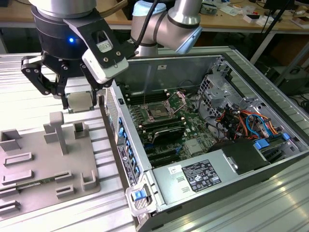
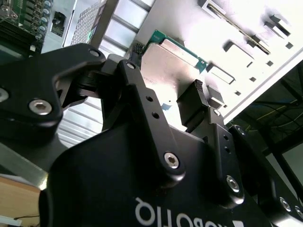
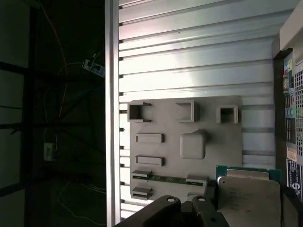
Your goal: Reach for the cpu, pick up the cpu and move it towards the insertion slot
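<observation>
The claw is clamped on the cpu, with one finger pressed against each of two opposite edges; the second wrist view shows the same grip. The cpu is held off the ribbed surface, by the edge of the grey tray and just beside the open case. The slot sits inside the case, well apart from the cpu, toward the exterior view's right.
</observation>
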`<state>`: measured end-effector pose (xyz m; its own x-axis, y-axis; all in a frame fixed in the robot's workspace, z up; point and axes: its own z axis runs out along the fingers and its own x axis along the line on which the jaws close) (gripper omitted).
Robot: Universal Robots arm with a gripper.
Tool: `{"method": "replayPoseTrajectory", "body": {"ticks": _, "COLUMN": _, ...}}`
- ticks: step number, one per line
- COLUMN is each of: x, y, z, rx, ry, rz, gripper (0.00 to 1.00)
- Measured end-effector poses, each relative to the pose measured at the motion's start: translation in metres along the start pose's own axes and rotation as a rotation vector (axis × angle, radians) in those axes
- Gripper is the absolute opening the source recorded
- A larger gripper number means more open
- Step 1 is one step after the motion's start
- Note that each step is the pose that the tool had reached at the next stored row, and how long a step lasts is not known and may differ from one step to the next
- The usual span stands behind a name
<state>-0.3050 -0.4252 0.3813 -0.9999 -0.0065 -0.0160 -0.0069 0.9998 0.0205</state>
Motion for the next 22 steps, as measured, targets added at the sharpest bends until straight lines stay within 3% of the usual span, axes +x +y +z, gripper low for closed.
{"method": "replayPoseTrajectory", "body": {"ticks": 22, "x": -0.0426, "y": -0.0003, "z": 0.0007, "rx": -0.0001, "ry": 0.0, "rz": 0.0, "gripper": 0.55}}
